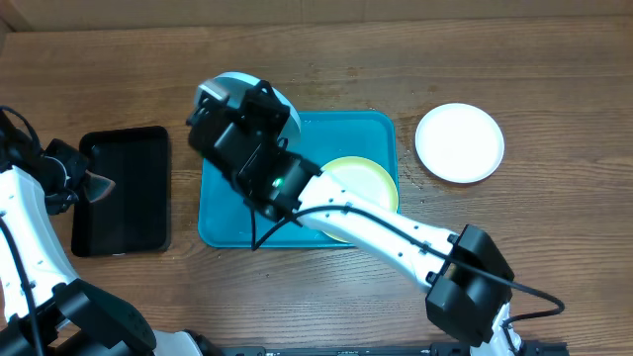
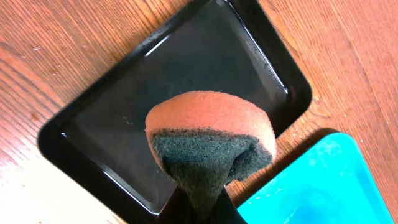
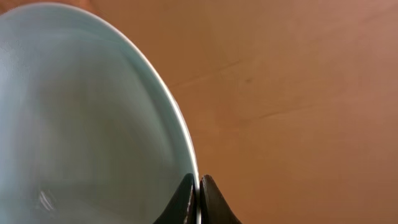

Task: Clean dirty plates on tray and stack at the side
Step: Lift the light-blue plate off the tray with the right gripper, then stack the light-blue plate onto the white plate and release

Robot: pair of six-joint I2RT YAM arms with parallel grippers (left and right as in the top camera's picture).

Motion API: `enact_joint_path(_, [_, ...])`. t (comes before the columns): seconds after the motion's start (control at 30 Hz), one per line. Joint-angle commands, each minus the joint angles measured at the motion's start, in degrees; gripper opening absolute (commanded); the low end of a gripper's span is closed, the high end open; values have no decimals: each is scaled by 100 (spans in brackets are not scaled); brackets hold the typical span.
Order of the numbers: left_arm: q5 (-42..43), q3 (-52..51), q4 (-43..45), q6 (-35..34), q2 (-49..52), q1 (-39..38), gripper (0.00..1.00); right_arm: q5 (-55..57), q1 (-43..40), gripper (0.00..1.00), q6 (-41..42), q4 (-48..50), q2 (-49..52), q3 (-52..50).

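— Plates first: where is the light blue plate (image 3: pixel 81 118)?
— At the far left corner of the turquoise tray (image 1: pixel 356 133), caught by its rim. The right end effector (image 3: pixel 199 185) is pressed together on that thin edge, which leaves the plate's whole face bare. Whether it hangs clear of the tray floor I cannot tell, because the arm hides that from above.

— And the other two?
— The yellow-green plate (image 1: pixel 376 178) lies flat in the tray toward its right edge, partly under the right arm. The white plate (image 1: pixel 459 142) sits alone on the surface (image 1: pixel 554 89), just beside the tray and toward the right edge. I take that to be the start of the side stack.

— Why is the sponge so far off?
— The left end effector (image 1: pixel 91 184) is pinching the sponge (image 2: pixel 211 134), with the dark scouring side toward its fingers. It hangs over the black tray (image 2: pixel 205 56) near the left edge. That looks like a parking spot: any drips would land in the tray, and the right arm has room to reach across.

— Which step is this, then?
— My guess is the blue plate goes either to the sponge or onto the white one. Its face shows no plain green smear, only a faint mark low down that I cannot identify. With so narrow a hold, the plate may swing.
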Motion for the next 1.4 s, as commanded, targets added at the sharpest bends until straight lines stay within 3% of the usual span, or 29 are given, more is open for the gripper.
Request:
enact_joint_path(0.0, [262, 92, 0, -111, -81, -13, 4, 988, 146, 4, -1064, 372, -146, 127])
enact_joint_path(0.1, [264, 92, 2, -111, -81, -13, 4, 929, 203, 4, -929, 422, -146, 122])
enact_joint_path(0.17, [262, 92, 2, -111, -81, -13, 4, 457, 186, 4, -153, 76, -146, 111])
enact_joint_path(0.23, [264, 92, -2, -111, -81, -13, 4, -885, 50, 4, 511, -817, -146, 111])
enact_joint_path(0.3, [269, 92, -9, -111, -81, -13, 4, -2437, -203, 4, 535, -1576, -133, 85])
enact_joint_path(0.33, [286, 90, -9, -114, -81, -13, 4, -2618, -306, 4, 540, -1722, -133, 79])
enact_joint_path(0.5, [393, 90, 4, -155, -81, -13, 5, -1176, -754, 4, 1812, -1655, -304, 87])
enact_joint_path(0.57, [393, 90, 15, -155, -81, -13, 4, -1231, -1021, 4, 2328, -1635, -459, 87])
enact_joint_path(0.7, [393, 90, 13, -155, -81, -13, 4, -2704, -2100, 6, 3893, -2208, -828, 87])
enact_joint_path(0.8, [393, 90, 15, -155, -81, -13, 4, -4111, -2977, 4, 4094, -3091, -881, 87])
enact_joint_path(1.03, [391, 90, 85, -155, -81, -13, 4, -5156, -4990, 4, 5296, -4684, -745, 79])
enact_joint_path(1.37, [391, 90, 125, -153, -81, -13, 4, -6336, -6918, 4, 5344, -5412, -625, -9])
